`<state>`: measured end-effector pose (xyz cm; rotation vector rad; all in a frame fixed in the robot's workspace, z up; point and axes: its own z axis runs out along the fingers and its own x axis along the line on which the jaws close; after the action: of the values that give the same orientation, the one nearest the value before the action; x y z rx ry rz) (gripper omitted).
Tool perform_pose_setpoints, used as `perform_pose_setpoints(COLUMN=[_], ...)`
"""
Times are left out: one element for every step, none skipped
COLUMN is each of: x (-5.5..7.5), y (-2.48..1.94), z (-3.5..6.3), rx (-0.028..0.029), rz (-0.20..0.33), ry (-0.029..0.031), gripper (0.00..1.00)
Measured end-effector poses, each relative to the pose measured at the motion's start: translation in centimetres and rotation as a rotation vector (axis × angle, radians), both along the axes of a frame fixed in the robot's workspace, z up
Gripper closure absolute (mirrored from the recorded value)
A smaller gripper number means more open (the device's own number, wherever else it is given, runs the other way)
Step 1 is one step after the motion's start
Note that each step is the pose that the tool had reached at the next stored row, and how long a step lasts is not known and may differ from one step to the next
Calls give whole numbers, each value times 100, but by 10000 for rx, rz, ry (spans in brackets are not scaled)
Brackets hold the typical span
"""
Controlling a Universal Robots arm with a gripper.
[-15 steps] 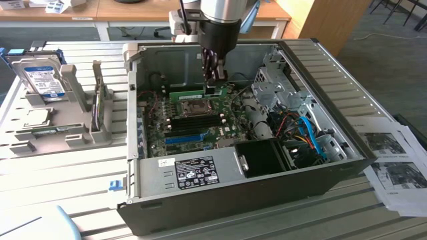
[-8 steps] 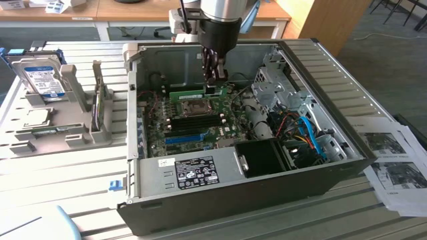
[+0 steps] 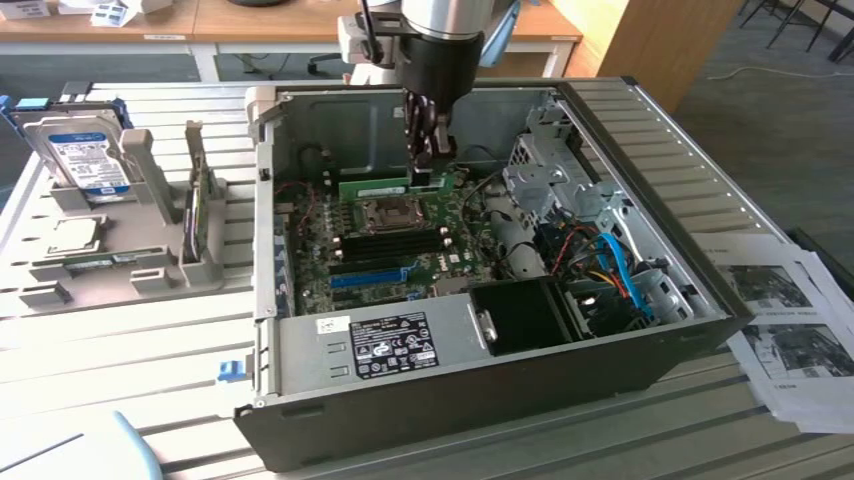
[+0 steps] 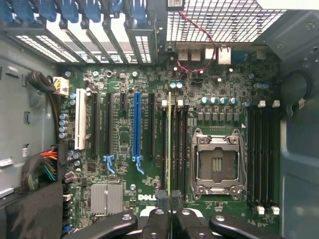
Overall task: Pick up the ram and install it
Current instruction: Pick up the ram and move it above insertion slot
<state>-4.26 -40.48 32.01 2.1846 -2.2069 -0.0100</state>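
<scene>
Green ram [image 4: 169, 144]; thin, long, edge-on

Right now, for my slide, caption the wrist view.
Claw grips thin green ram stick edge-on over the green motherboard's black slots.

Thin green ram [image 4: 169, 139] stands edge-on along the motherboard slots [image 4: 178, 149]

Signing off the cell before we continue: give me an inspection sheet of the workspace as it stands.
Surface: slatted table, open PC case lying on it.
Job's things: ram edge-on above the motherboard slots beside the CPU socket; seating cannot be told.
Clutter: hard drive in a grey holder, papers.
Grippers: gripper shut on the ram, inside the case.
Cables: red, black and blue bundle in the case.
Surroundings: desks, carpeted floor.
</scene>
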Motion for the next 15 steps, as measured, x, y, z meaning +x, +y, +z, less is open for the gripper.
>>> perform_pose_setpoints(x=[0, 0, 0, 0, 1, 1, 1, 1, 1, 1, 1, 1, 1, 1, 1], y=[0, 0, 0, 0, 0, 0, 0, 0, 0, 0, 0, 0, 0, 0, 0], z=[13, 29, 45, 61, 77, 94, 108, 122, 135, 149, 160, 166, 167, 167, 167], rx=[-1, -4, -7, -9, -12, -15, -19, -23, -27, -33, -37, -39, -38, -37, -38], rz=[0, 0, 0, 0, 0, 0, 0, 0, 1, 1, 0, 1, 0, 0, 0], ry=[-1, 0, -1, -1, -1, 0, 0, 0, -1, -1, 0, -1, -2, -2, -1], gripper=[89, 89, 89, 89, 89, 89, 89, 89, 89, 89, 89, 89, 89, 89, 89])
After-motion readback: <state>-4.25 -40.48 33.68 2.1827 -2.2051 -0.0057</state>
